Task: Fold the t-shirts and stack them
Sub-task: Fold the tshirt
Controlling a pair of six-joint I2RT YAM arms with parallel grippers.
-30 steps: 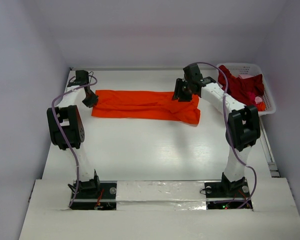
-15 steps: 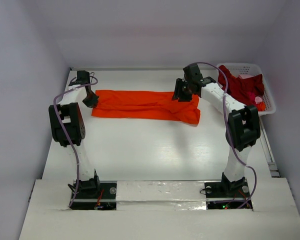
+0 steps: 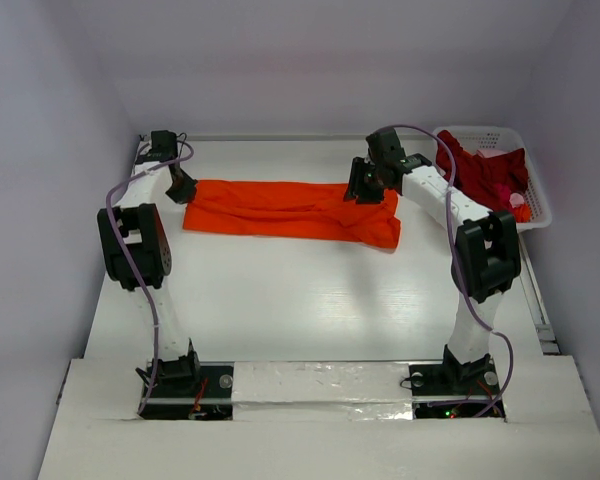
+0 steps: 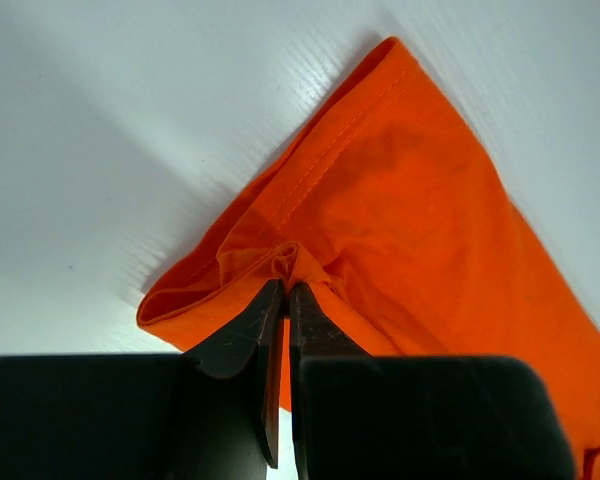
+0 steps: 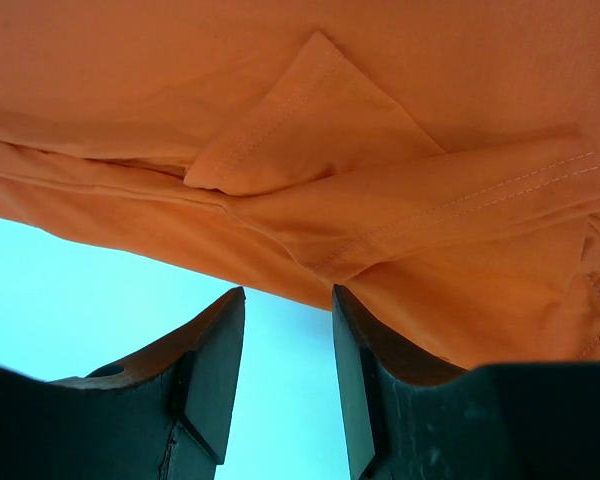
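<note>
- Jaws of the left gripper were clenched on a small pinched fold at the edge of the orange t-shirt, the two dark tips almost meeting with a bunched nub of cloth caught between them.
- Jaws of the right gripper stood released, with a clear gap and pale bare surface showing through it. Orange cloth lay just beyond the tips, not between them.
- Beneath both pairs of jaws spread the white table, most of it on the near side of them.
- From the left jaws across to the right jaws, the orange t-shirt lay on the table as a long, narrow, rumpled band. Its left end was in the left jaws' grip and its right end was just ahead of the open right jaws.
- Ahead and to the right of the left jaws, the cloth fanned out to a stitched corner.
- Ahead of the right jaws, a folded flap with a stitched hem lay on top of the shirt.
- Outward of the right jaws, past the right arm, a white lattice basket sat at the table's right edge.
- Inside it was a heap of crimson t-shirts, well apart from both pairs of jaws, with one fold draped over the rim on the side nearer the right jaws.
</note>
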